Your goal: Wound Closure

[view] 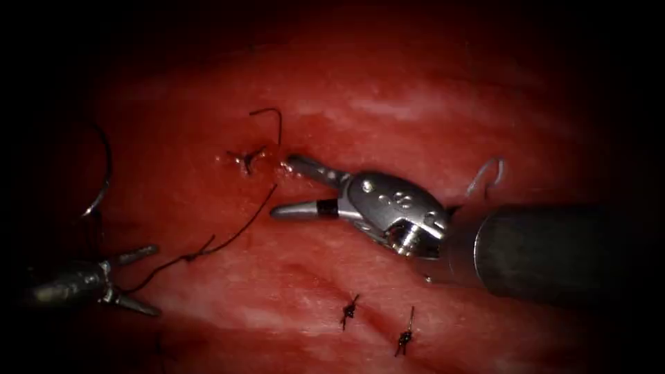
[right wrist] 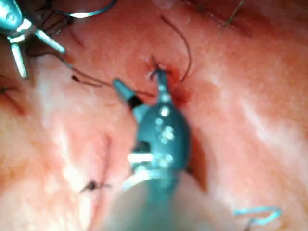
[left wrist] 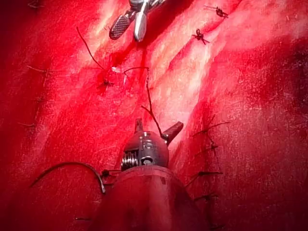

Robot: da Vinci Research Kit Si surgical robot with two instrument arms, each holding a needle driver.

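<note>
Red, wet tissue (view: 388, 90) carries a knot (view: 246, 161) near the middle of the endoscope view, and everything else is placed from that knot. Two short thread tails rise from it; one hooks up and over just above it. A longer thread (view: 228, 239) runs from just right of the knot down and away to the left tool (view: 142, 277), crossing bare tissue with a small kink partway along.

That left tool sits well away from the knot, lower and to the left, with its jaws spread wide. The thread ends between them, but whether it is touched by either jaw cannot be told; nothing is clamped. In the left wrist view the same tool (left wrist: 154, 129) shows both jaws apart with the thread rising out of the gap toward the knot (left wrist: 106, 83).

Needle (view: 102, 173): it lies free on the tissue far left of the knot, above the left tool, held by neither tool; its curve also shows beside the left shaft (left wrist: 67, 168).

Right tool (view: 284, 187): its jaws are parted and hold nothing. The upper tip lies just right of the knot, very close to it; the lower tip points below it, near the long thread. The right wrist view shows the same spread jaws (right wrist: 139, 91) at the knot (right wrist: 156, 72).

Two finished stitches (view: 350, 312) sit well below and right of the knot.
</note>
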